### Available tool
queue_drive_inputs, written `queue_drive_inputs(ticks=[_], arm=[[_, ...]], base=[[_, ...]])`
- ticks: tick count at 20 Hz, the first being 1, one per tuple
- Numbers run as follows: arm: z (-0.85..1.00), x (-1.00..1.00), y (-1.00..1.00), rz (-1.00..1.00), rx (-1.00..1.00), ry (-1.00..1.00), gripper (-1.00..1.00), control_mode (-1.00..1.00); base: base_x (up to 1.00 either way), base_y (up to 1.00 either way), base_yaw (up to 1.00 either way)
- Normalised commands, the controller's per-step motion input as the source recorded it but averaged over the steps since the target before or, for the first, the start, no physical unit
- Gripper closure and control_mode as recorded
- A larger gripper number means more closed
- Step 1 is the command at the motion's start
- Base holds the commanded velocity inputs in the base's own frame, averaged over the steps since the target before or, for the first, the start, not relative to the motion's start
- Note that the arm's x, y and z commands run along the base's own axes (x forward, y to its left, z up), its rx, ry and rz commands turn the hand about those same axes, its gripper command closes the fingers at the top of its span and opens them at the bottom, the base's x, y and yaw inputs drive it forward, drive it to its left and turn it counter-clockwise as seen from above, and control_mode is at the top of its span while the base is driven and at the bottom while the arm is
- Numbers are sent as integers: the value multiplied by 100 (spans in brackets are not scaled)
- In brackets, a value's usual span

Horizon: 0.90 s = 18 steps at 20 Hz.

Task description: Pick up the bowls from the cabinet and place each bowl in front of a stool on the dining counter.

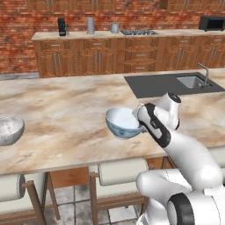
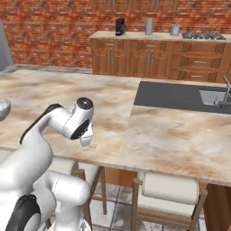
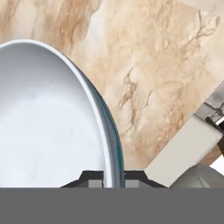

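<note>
My gripper (image 1: pixel 141 124) is shut on the right rim of the white bowl with the blue-patterned outside (image 1: pixel 123 123). It holds the bowl tilted just over the marble dining counter (image 1: pixel 66 110), near the front edge and above a cream-cushioned stool (image 1: pixel 124 171). In the hand view the bowl's rim (image 3: pixel 114 148) runs down between my fingertips and its white inside (image 3: pixel 48 122) faces the camera. The speckled grey-white bowl (image 1: pixel 9 129) rests on the counter at the far left, behind another stool (image 1: pixel 11 186). The cabinet is along the back wall.
A dark sink panel with basin and faucet (image 1: pixel 191 81) is set into the counter at the right. A further stool (image 2: pixel 170 187) stands under the counter's front edge. Brown drawer cabinets with small appliances (image 1: pixel 90 25) line the brick back wall.
</note>
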Motion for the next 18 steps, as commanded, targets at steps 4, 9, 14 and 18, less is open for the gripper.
queue_drive_inputs(ticks=[4,9,14,18], arm=[[-46,96,0,0,-3,0,100,-100],[-27,72,0,0,0,8,100,-100],[-6,15,5,0,-1,5,100,-100],[-36,3,6,0,-5,0,100,-100]], base=[[0,0,0],[0,0,0],[0,0,0],[0,0,0]])
